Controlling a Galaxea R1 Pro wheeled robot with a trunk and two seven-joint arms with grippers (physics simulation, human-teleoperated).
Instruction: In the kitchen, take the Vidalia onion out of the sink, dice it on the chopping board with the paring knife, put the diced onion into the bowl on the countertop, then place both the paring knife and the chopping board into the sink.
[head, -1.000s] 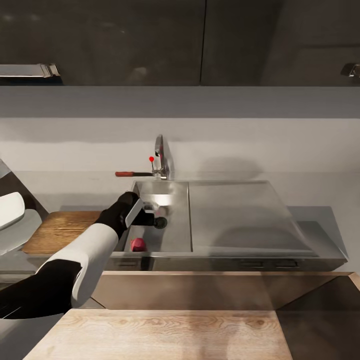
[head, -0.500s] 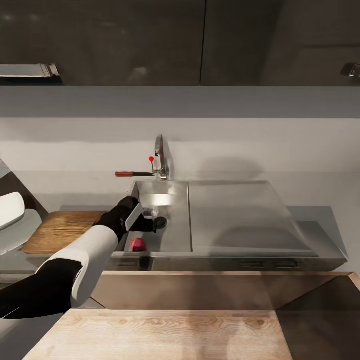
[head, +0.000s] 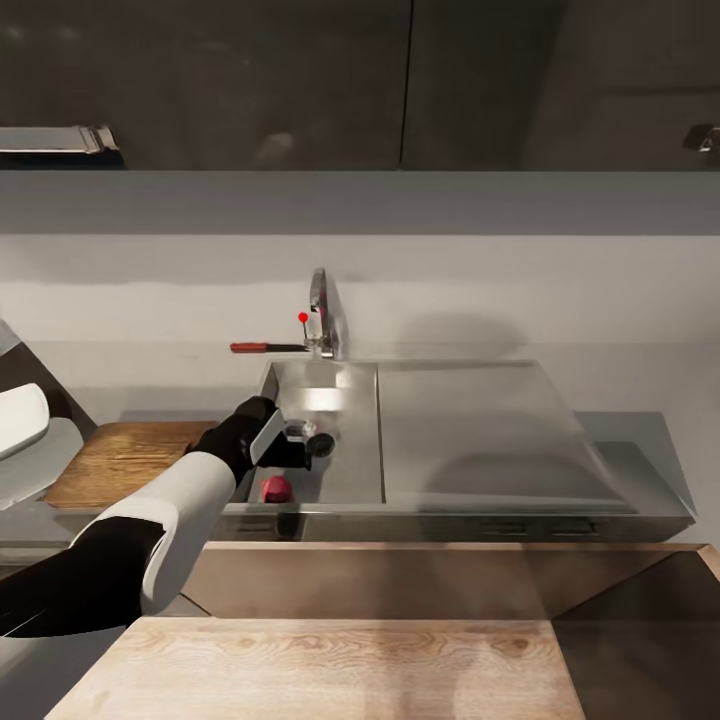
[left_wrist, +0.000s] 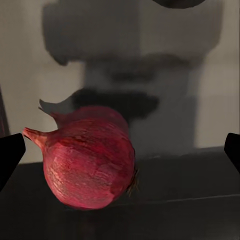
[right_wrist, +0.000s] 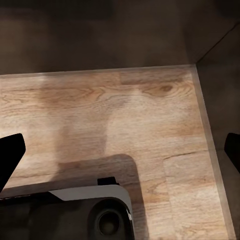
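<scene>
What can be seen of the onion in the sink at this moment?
The onion is red-purple with a dry, finely ribbed skin, a pointed stem tip at one end and a small root tuft at the other. It lies on its side on the steel floor of the sink, near the front left corner. The open left hand hovers above it, fingers either side, not touching.

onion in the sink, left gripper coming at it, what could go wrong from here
1. The onion is round and lies loose on the sink floor; closing fingers may push it away, since it sits nearer one fingertip.
2. It lies close to the sink's near wall, so the left gripper, now open, might bump the steel.
3. A shallow pinch could let it slip during lifting.
</scene>
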